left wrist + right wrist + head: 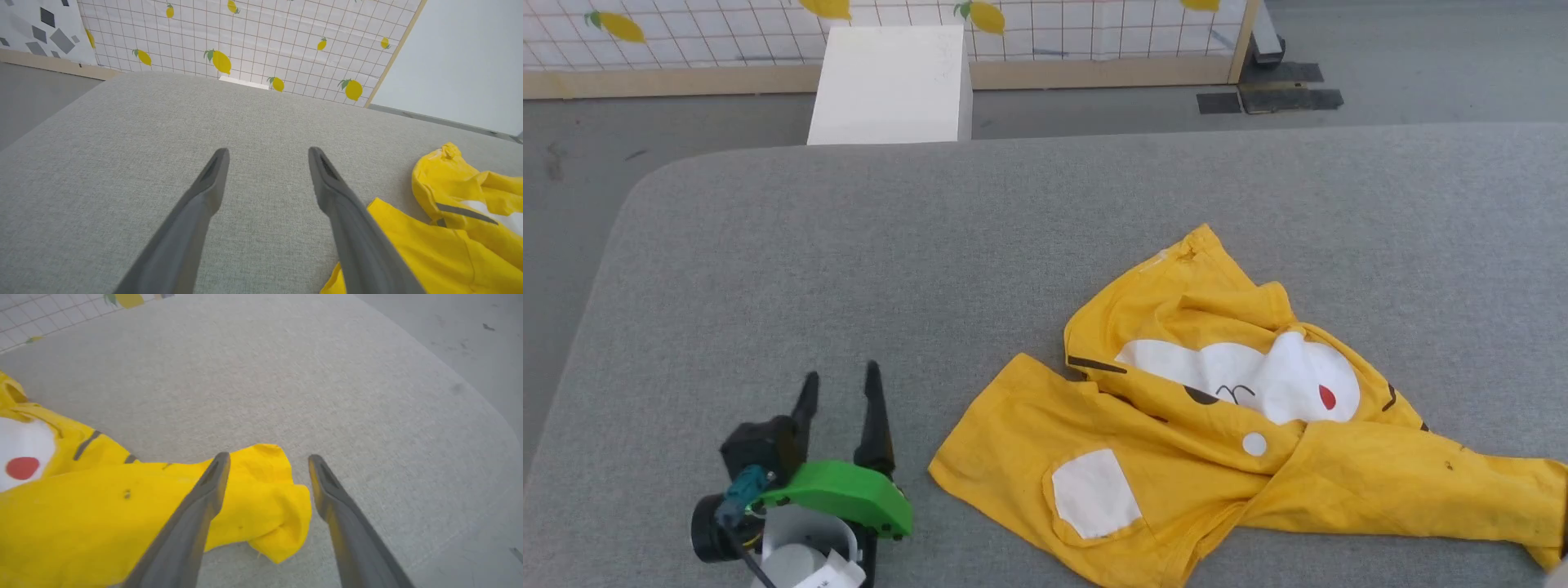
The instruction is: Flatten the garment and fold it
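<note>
Grey woven cloth covers the tabletop (931, 245), and the garment (1217, 441) lies on its near right part, reaching the right edge of the head view. It is crumpled rather than spread: the upper body is folded over itself, so the large white print with its red dot (1327, 398) sits in a hollow of creases, and one long yellow part runs out to the right. Flattening looks barely begun, and no fold has been made.

In the right wrist view, the right end effector (269, 455) hangs over that right-hand end with its fingers spread wide. The bunched tip of cloth lies slack on the tabletop between them, pinched by neither. I judge the arm is placed there because that end is the handle for drawing the shirt out straight.

The left end effector (841, 371) is likewise released and holds nothing. It hovers over bare tabletop just left of the garment's near-left corner, apart from the cloth, likely waiting for its own corner.

Beyond the tabletop stands a white box (894, 82) on the grey floor (1421, 57), backed by a lemon-printed grid panel (1094, 28).

By count: one garment, one red dot, three white patches showing (large, squarish, small round), two end effectors with two fingers each, and one box.
</note>
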You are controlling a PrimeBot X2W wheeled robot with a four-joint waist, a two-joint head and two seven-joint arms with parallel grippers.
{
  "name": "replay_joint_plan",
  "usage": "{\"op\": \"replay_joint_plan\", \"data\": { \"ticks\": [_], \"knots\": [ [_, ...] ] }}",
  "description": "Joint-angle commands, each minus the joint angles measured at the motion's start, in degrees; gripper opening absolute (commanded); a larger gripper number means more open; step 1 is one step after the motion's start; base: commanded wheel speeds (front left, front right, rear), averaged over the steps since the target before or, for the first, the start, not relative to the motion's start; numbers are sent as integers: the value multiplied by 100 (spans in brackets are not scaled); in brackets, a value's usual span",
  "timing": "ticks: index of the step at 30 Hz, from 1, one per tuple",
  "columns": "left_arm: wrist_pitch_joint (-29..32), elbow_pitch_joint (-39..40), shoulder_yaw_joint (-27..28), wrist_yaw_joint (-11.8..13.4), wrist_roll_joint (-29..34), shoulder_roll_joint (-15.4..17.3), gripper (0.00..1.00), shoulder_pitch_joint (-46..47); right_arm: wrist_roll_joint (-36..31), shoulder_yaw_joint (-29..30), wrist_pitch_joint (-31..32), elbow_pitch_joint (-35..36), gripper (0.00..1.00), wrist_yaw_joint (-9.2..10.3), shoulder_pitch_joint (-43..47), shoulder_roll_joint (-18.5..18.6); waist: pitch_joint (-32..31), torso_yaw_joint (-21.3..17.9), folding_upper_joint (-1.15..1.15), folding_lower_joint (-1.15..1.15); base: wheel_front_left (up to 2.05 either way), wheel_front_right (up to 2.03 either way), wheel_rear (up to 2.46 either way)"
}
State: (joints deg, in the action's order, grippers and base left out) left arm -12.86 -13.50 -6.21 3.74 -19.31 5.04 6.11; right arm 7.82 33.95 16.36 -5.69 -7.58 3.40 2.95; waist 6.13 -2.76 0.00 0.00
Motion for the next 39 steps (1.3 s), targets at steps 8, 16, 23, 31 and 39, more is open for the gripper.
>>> {"op": "replay_joint_plan", "data": {
  "ticks": [8, 16, 23, 31, 39],
  "knots": [
    [1526, -127, -618, -297, 122, 239, 100, -141, -162, -1212, -1111, 1083, 100, 9, 520, 6, -123, 9, 0, 0, 0, 0, 0],
    [3071, -236, -855, -5, 56, 178, 100, -40, -38, -1707, -1148, 1161, 100, 9, 520, 5, -64, -186, 0, 0, 0, 0, 0],
    [3899, -320, -1057, -111, -139, 137, 100, 22, 41, -1890, -1188, 1141, 100, 9, 418, 1, 64, -377, 0, 0, 0, 0, 0],
    [3733, -119, -972, -73, -197, 183, 0, 55, 93, -1866, -1178, 1116, 100, 9, 363, -2, 145, -454, 0, 0, 0, 0, 0],
    [3072, 188, -291, 366, -338, 399, 0, -282, 116, -1420, -682, 920, 100, 9, 437, -5, 76, -306, 0, 0, 0, 0, 0]
  ]
}}
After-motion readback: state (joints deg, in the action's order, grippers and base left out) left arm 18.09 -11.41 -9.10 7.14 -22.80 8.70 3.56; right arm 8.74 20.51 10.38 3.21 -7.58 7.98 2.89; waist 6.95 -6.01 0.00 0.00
